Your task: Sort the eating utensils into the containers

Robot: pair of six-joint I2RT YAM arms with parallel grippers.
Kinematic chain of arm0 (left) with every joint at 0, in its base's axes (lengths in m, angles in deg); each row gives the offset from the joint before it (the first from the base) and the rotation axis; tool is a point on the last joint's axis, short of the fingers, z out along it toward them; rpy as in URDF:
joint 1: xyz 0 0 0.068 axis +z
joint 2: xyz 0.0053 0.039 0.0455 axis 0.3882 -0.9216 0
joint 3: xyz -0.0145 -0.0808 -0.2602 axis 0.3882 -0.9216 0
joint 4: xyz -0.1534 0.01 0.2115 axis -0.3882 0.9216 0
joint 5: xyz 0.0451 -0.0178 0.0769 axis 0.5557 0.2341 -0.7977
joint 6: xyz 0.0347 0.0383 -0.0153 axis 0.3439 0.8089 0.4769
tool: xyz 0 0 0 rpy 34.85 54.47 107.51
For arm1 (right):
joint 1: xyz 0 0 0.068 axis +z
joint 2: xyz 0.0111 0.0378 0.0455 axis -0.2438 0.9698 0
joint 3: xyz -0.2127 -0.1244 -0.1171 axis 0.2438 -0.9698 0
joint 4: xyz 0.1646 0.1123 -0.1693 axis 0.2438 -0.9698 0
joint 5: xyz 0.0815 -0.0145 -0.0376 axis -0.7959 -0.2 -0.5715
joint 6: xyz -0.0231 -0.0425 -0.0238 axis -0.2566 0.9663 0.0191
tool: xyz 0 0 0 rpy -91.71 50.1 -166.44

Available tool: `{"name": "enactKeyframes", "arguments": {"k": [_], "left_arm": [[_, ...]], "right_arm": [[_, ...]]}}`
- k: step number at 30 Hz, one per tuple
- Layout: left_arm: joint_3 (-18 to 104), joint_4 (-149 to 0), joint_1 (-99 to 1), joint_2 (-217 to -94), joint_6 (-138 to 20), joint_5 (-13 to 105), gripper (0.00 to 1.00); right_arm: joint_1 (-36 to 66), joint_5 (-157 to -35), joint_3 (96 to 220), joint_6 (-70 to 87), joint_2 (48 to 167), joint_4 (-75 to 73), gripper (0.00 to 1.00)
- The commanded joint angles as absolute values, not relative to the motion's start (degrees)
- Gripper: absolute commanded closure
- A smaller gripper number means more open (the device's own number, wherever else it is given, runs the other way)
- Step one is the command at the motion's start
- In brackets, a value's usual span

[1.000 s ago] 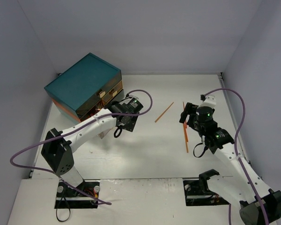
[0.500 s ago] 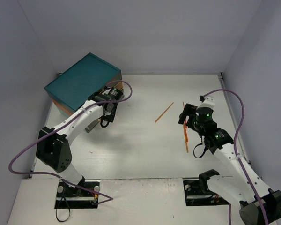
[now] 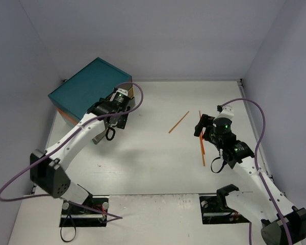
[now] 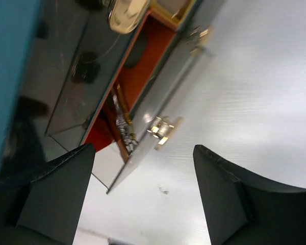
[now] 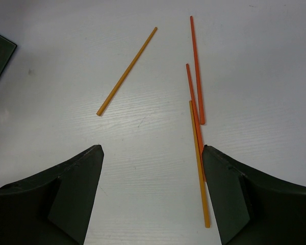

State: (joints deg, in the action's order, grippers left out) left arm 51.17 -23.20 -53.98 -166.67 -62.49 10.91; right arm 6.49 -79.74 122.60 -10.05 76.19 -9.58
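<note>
The teal chest (image 3: 86, 91) stands at the back left. In the left wrist view one drawer (image 4: 143, 76) is pulled out, orange-red inside, with a thin metal utensil (image 4: 123, 126) in it and a pale knob (image 4: 163, 127) on its front. My left gripper (image 3: 110, 130) (image 4: 143, 153) hovers open and empty just in front of that drawer. Several orange chopsticks lie on the table: one apart (image 5: 126, 71) (image 3: 178, 122), the others close together (image 5: 196, 69) (image 5: 199, 163). My right gripper (image 3: 200, 126) (image 5: 152, 150) is open above the table, its right finger beside the grouped chopsticks.
A second knob (image 4: 199, 37) and a golden drawer knob (image 4: 125, 13) show higher up on the chest front. Grey walls close in the white table (image 3: 158, 163) on three sides. Purple cables arc over both arms.
My left arm has swung left and back, bringing its gripper closer to the chest's front. The right arm has hardly moved. The chopsticks lie as before.
</note>
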Motion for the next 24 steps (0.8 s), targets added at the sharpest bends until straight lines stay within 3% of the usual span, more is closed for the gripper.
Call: {"name": "enactKeyframes", "arguments": {"k": [1, 6, 13, 24], "left_arm": [[55.0, -29.79, -55.98, -157.62, -59.32, 20.51, 0.25], [53.78, -29.56, -55.98, -160.32, -59.36, 31.74, 0.25], [50.26, -29.56, -55.71, -164.56, -58.93, 35.0, 0.25], [49.4, -28.77, -53.43, -170.21, -58.53, 24.0, 0.25]], "right_arm": [[6.19, -80.05, 123.71, -9.37, 77.63, -7.35, 0.24], [6.11, -79.79, 124.76, -8.52, 78.47, -7.44, 0.24], [6.11, -80.14, 125.09, -8.13, 78.54, -7.53, 0.24], [6.11, -81.13, 123.8, -9.29, 76.72, -7.88, 0.24]]}}
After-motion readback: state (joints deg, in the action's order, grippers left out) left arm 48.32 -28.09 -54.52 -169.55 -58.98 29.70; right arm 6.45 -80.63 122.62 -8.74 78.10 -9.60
